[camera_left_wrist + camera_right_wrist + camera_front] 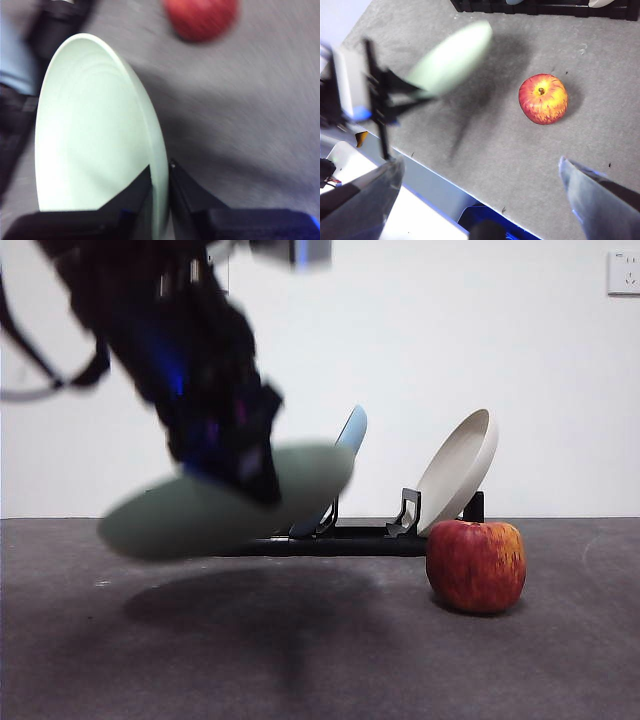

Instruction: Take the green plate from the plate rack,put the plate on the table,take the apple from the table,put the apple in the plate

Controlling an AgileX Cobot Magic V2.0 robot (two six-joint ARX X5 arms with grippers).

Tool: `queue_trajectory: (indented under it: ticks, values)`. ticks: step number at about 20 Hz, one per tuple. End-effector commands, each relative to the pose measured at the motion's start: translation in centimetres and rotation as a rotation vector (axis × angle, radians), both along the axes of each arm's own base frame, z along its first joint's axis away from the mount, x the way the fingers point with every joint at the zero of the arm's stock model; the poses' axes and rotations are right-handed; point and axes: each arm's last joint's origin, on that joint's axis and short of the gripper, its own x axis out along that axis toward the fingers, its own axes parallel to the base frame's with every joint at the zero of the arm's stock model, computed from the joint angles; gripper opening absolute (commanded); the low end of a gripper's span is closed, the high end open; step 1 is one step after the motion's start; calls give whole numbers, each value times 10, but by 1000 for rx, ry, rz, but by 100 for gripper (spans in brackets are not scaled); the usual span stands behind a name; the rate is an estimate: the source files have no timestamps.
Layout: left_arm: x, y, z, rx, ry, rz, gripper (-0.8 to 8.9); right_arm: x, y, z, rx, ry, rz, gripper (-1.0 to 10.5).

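One green plate (215, 505) pinched at rim by left claw (161, 172), above desk (300, 660) | stiff, light, slippery-looking | right claw (480, 172) parted, apple (543, 98) untouched

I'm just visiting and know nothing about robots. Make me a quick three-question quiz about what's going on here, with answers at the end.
1. True or false: the green plate is resting flat on the table.
2. Which gripper grips the green plate: A) left gripper, B) right gripper?
3. Fill in: two plates remain in the plate rack, a light blue plate and a ____ one.

Key
1. False: it is held tilted in the air above its shadow.
2. A: its jaws pinch the plate's rim; the right gripper hangs open above the apple, holding nothing.
3. Cream-white: the cream-white plate leans in the rack behind the apple.
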Motion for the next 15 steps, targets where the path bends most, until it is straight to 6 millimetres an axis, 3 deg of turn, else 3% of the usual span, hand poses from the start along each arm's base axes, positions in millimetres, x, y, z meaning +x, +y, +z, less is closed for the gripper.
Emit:
queue_trajectory:
  ticks: [1,9,12,15]
  values:
    - [3,-6,-19,41,-20,-36,-6,0,0,0,1,0,8,691]
    - [9,-24,-69,164,28,-85,-6,-1,0,0,0,9,7,691]
    - [8,-24,-74,141,60,-54,14,-1,0,0,0,9,7,691]
    - [8,-25,-74,112,85,-50,272,-1,0,0,0,9,7,691]
